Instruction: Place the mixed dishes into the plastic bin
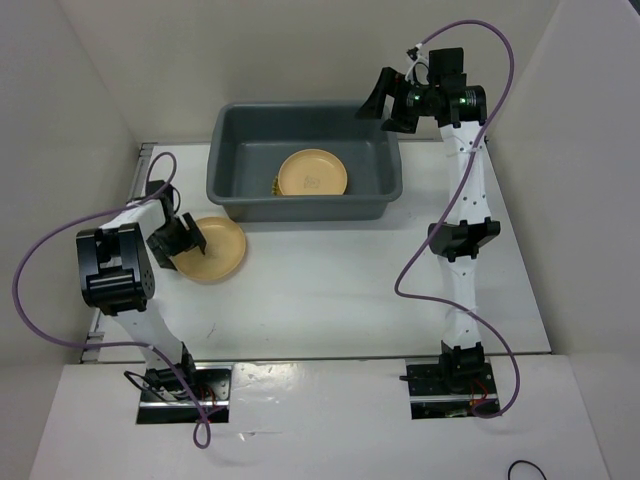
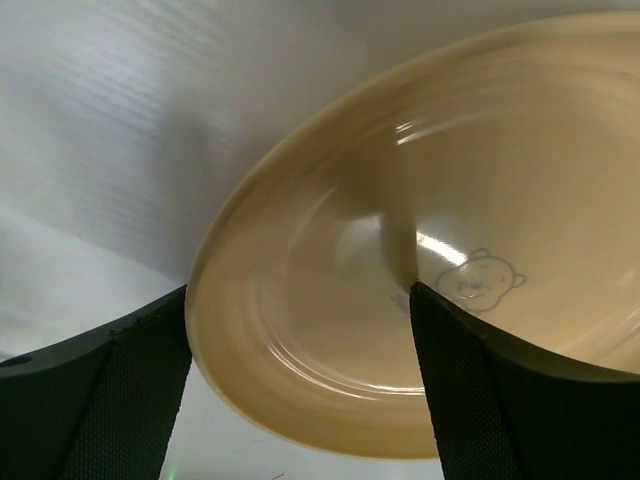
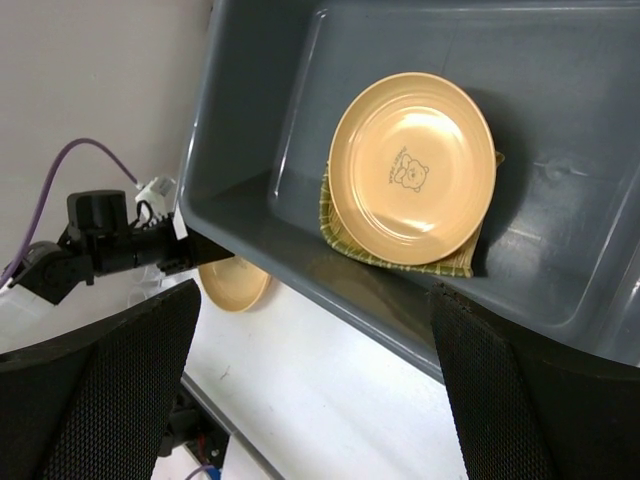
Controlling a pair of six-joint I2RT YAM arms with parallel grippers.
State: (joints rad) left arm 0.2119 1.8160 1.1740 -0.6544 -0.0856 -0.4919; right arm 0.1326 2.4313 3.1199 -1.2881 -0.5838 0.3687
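Inside plastic bin (image 1: 225, 185), toward near wall: one plate (image 1: 312, 173) atop checked cloth (image 3: 440, 262). Just off bin's near-left corner: second plate (image 1: 218, 252) on table, your left gripper (image 1: 182, 240) straddling its rim, jaws spread. Above bin's far-right corner: your right gripper (image 1: 390, 108), jaws spread wide, holding nothing.

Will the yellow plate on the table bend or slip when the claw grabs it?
Probably stiff: the plate has a crisp round rim. Its glossy surface shows glare, so it may slip. It looks shallow, so likely light.
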